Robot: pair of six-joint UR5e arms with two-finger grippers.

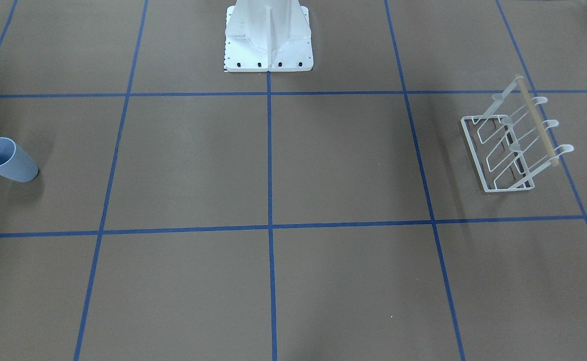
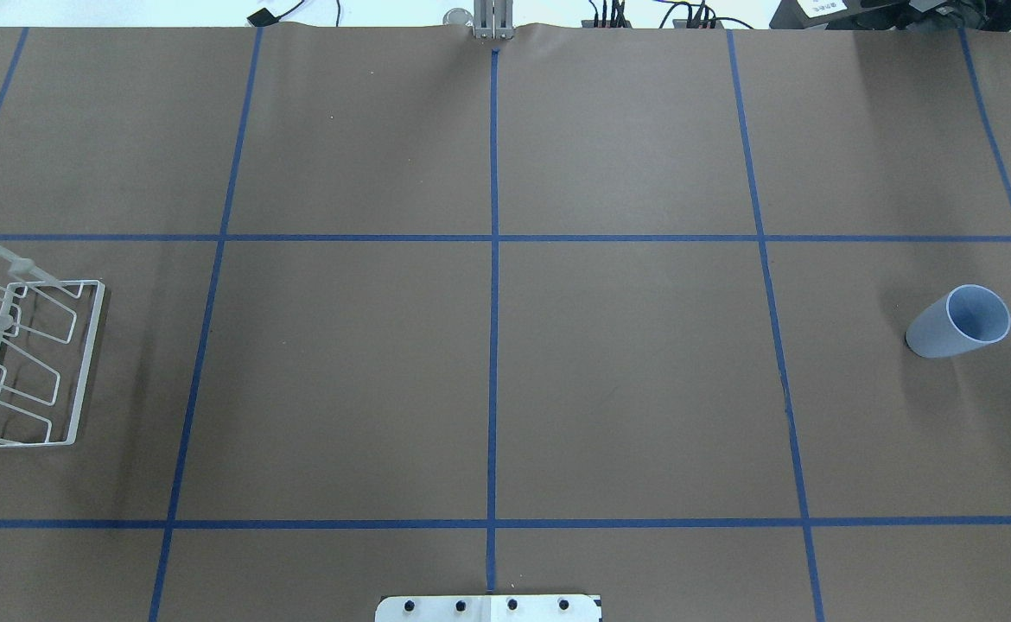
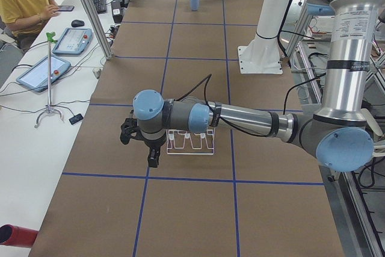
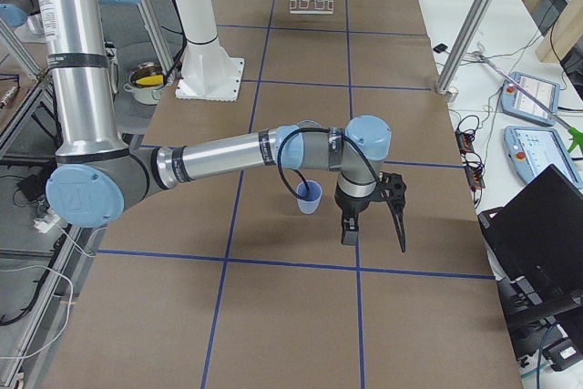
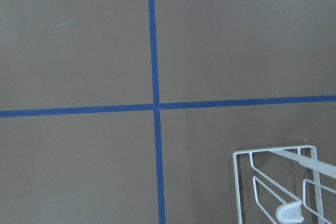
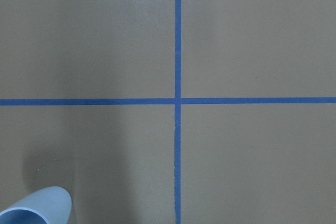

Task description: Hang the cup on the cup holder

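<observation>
The pale blue-grey cup (image 1: 10, 161) stands upright on the brown table, at the right in the overhead view (image 2: 955, 324). The white wire cup holder (image 1: 538, 125) with its wooden rod stands at the far left of the overhead view (image 2: 86, 363). My left gripper (image 3: 139, 147) hangs above the table beside the cup holder (image 3: 190, 151); it is open. My right gripper (image 4: 373, 234) hangs just beside the cup (image 4: 310, 198); it is open too. The left wrist view shows a corner of the holder (image 5: 273, 150). The right wrist view shows the cup's rim (image 6: 39, 211).
The white robot pedestal (image 1: 268, 40) stands at the table's middle edge. Blue tape lines grid the table. A side table with teach pendants (image 3: 45, 70), a metal post (image 3: 90, 13) and a seated person (image 3: 24, 1) runs along the far side.
</observation>
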